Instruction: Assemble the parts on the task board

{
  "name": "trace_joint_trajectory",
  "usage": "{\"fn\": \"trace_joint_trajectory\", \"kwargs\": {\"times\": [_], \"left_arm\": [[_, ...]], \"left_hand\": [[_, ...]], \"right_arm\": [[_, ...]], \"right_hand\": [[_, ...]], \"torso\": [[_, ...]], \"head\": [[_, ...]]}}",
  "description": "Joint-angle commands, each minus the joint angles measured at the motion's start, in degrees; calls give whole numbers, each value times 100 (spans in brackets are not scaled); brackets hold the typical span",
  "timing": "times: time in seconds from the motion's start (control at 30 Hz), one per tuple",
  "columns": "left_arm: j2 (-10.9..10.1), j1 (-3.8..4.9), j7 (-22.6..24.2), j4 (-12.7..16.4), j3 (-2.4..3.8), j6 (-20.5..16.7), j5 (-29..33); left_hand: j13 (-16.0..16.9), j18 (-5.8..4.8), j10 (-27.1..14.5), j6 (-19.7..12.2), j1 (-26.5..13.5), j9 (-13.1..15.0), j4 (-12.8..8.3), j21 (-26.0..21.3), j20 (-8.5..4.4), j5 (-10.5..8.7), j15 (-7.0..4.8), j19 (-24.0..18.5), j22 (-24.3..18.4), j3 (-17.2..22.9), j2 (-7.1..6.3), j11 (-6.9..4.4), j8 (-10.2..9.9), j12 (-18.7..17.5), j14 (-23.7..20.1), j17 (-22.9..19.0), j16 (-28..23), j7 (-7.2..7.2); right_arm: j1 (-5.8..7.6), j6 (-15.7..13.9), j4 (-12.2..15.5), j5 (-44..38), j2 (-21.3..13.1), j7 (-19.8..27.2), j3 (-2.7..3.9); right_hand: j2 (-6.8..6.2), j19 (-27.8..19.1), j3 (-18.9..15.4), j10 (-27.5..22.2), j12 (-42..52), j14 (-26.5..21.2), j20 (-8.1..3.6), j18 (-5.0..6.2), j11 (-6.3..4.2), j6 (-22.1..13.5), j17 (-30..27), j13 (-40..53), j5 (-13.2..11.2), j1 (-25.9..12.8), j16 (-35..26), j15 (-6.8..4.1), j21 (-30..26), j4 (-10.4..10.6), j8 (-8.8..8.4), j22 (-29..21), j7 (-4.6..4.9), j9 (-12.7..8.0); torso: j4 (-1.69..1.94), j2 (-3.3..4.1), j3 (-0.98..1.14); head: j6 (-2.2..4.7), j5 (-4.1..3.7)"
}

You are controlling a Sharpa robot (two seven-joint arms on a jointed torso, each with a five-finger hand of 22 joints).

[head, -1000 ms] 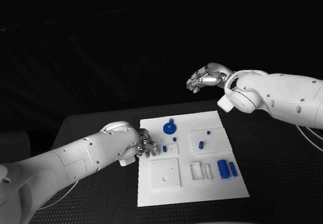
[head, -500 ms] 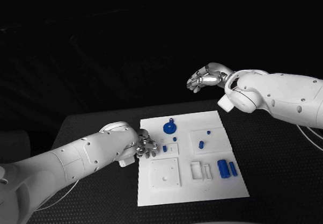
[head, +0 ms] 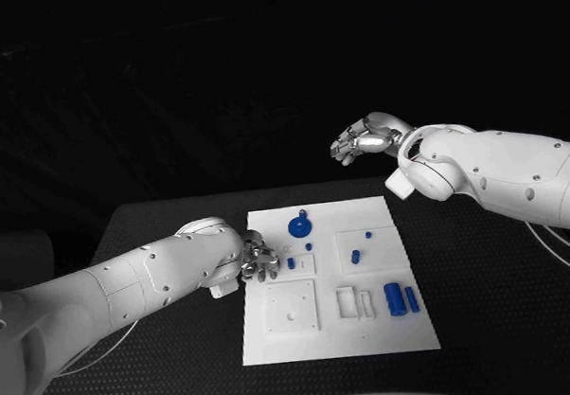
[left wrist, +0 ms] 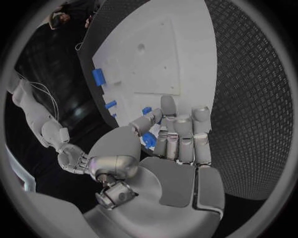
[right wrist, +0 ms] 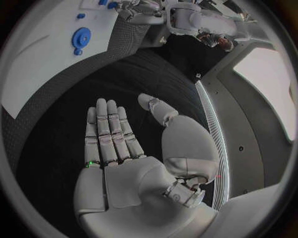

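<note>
The white task board (head: 333, 330) lies in the middle of the table. On it are a round blue disc (head: 299, 223), small blue pegs (head: 355, 256) and two blue cylinders (head: 400, 298). My left hand (head: 256, 260) rests at the board's left edge, fingers curled. In the left wrist view the thumb and a finger of the left hand (left wrist: 171, 148) pinch a small blue part (left wrist: 149, 139), close to another blue piece (left wrist: 147, 110) standing in the board (left wrist: 168, 54). My right hand (head: 362, 137) hangs high beyond the board's far edge. That right hand (right wrist: 118, 158) is flat with nothing in it.
The black textured table (head: 518, 325) runs wide on both sides of the board. A white square plate (head: 293, 308) and narrow white slots (head: 352, 300) sit on the board's near half. The blue disc (right wrist: 81, 37) also appears far from my right hand.
</note>
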Motion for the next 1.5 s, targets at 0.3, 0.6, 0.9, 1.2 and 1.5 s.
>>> {"fn": "trace_joint_trajectory", "kwargs": {"times": [0.3, 0.6, 0.9, 1.2, 1.5], "left_arm": [[-2, 12, -105, -7, -9, 30, 40], [-30, 16, -144, -29, -10, 171, 40], [-58, 16, -130, -18, -9, 136, 40], [-332, 78, 152, 302, 34, -423, -212], [-756, 237, 1051, 906, 29, -1454, -991]], "left_hand": [[-14, 34, 61, 72, -118, -601, -50, 44, -472, 79, -47, 3, 91, 104, 34, -32, 26, 27, 25, 10, 28, -10], [-19, 34, 56, 77, -144, -597, -79, 47, -475, 92, -49, 4, 89, 130, 13, -34, 27, 22, 21, 9, 24, -11], [-27, 55, 37, 15, 53, -590, -151, 53, -487, -5, -38, 43, 73, 195, -431, -20, -1, 22, 19, -6, -4, 4], [-34, 70, -3, -141, 258, -597, -143, 41, -471, -286, -4, 67, 55, 125, -848, 15, -68, 18, 22, -24, -32, 42], [-226, 80, -506, -425, 990, -533, -336, -155, -313, -686, 154, -184, -1, -580, -1754, 172, -105, -289, -247, -167, -342, 188]], "right_arm": [[-2, 102, -13, 0, 10, 14, 3], [-2, 105, -12, 0, 9, 7, 3], [-2, 104, -13, 0, 6, 5, 3], [-3, 78, -8, 0, -16, 22, 3], [-6, 41, -6, 0, -53, 45, 3]], "right_hand": [[22, 25, -18, 48, -23, -6, 9, -61, -7, -41, -10, -11, 46, 40, -10, 21, -32, 7, 26, 11, -5, -12], [21, 26, -19, 49, -23, -7, 8, -61, -7, -42, -12, -17, 49, 41, -10, 21, -38, 5, 28, 15, -5, -14], [16, 26, -22, 50, -23, -8, 9, -61, -7, -43, -14, -24, 45, 39, -9, 22, -43, 4, 29, 20, -5, -16], [17, 27, -21, 51, -23, -9, 8, -61, -7, -44, -15, -29, 44, 43, -9, 22, -48, 2, 30, 24, -5, -18], [18, 31, -15, 56, -21, -8, 5, -59, -8, -42, -18, -40, 44, 62, -5, 20, -56, -11, 34, 34, -6, -22]], "torso": [[-2, 5, 2], [2, 4, -1], [4, 6, -7], [5, 2, -4], [8, -2, -2]], "head": [[22, 4], [21, 6], [21, 9], [26, 10], [47, 8]]}}
